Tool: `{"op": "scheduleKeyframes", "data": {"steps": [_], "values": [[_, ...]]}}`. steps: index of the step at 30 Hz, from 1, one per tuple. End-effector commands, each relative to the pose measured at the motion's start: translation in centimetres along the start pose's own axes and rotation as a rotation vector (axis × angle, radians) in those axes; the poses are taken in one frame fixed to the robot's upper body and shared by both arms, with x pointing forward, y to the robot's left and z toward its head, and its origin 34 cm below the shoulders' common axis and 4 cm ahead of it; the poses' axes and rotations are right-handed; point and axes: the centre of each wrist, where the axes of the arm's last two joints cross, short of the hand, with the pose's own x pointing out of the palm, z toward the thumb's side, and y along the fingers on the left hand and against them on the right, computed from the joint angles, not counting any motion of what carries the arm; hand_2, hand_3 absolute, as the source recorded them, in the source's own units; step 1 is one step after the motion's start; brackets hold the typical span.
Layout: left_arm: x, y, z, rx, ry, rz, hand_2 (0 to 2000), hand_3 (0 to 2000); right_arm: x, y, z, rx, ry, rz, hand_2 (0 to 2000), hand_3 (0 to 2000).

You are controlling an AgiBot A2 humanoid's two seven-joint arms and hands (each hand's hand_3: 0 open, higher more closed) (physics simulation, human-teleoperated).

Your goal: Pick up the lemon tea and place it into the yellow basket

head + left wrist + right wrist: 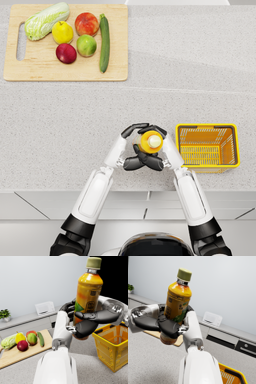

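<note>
While hands grip lemon tea (150, 142), yellow basket (207, 126) sits beside.

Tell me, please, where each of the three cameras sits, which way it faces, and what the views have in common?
Head view: on the robot's head, looking steeply down at the counter; both white arms meet around the lemon tea beside the yellow basket.
Left wrist view: on the left forearm, looking along it at the left hand, with the right hand in front.
Right wrist view: on the right forearm, facing its own hand and the bottle.
Shared: all show both hands holding the bottle.
</note>
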Motion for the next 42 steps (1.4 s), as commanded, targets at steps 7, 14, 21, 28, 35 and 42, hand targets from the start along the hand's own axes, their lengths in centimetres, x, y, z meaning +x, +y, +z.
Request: {"op": "scheduleKeyframes", "data": {"steps": [7,14,21,28,35,42], "values": [[-6.0,-3.7,3.6,0.137,0.017,0.272,0,0,-7.0,-1.7,1.4,-0.058,-0.001,-0.246,2000,2000],[-9.6,-4.8,3.3,0.126,0.014,0.428,0,0,-14.0,2.7,0.6,-0.033,-0.005,-0.557,2000,2000],[-12.6,-5.3,3.5,0.137,0.014,0.542,0,0,-14.0,5.1,-0.4,0.019,-0.019,-0.618,2000,2000],[-13.1,-5.2,3.0,0.117,0.004,0.559,0,0,-12.8,9.0,-3.1,0.449,-0.052,-0.600,2000,2000],[-12.8,-4.8,2.5,0.103,-0.005,0.547,0,0,-11.6,7.2,-1.1,0.192,0.025,-0.570,0,40],[-16.0,-1.9,7.2,0.248,0.027,0.589,0,0,-14.4,3.6,5.3,-0.161,0.157,-0.575,0,0]]}}
